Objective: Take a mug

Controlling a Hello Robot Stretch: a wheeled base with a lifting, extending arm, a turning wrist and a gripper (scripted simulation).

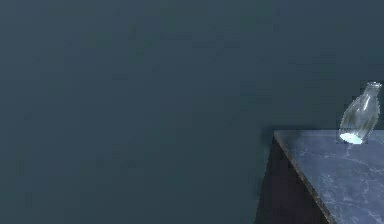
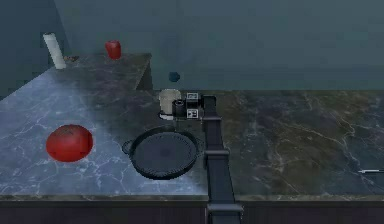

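One pale cup-shaped cylinder (image 2: pixel 171 101), the closest match we see for the mug, stands mid-frame in the arm side view on the marble counter (image 2: pixel 290 130), just behind the dark round pan (image 2: pixel 163 154). The arm (image 2: pixel 216 160) runs up from the bottom edge, right of the pan, and the gripper (image 2: pixel 179 109) ends right at the cylinder. We cannot tell contact. With the cylinder on the counter at the gripper's far end, we cannot tell whether it holds anything. A red round thing (image 2: pixel 69 143) lies left of the pan, apart from it. At back left we see a white upright roll (image 2: pixel 52 50) and a small red cup-like thing (image 2: pixel 113 49), both well apart from the gripper. A thin pale sliver (image 2: pixel 368 173) lies on the counter at far right. In the forward view we see a dark teal wall (image 1: pixel 140 90) and, at lower right, a counter corner (image 1: pixel 340 175) with a clear glass bottle (image 1: pixel 362 112) on it.
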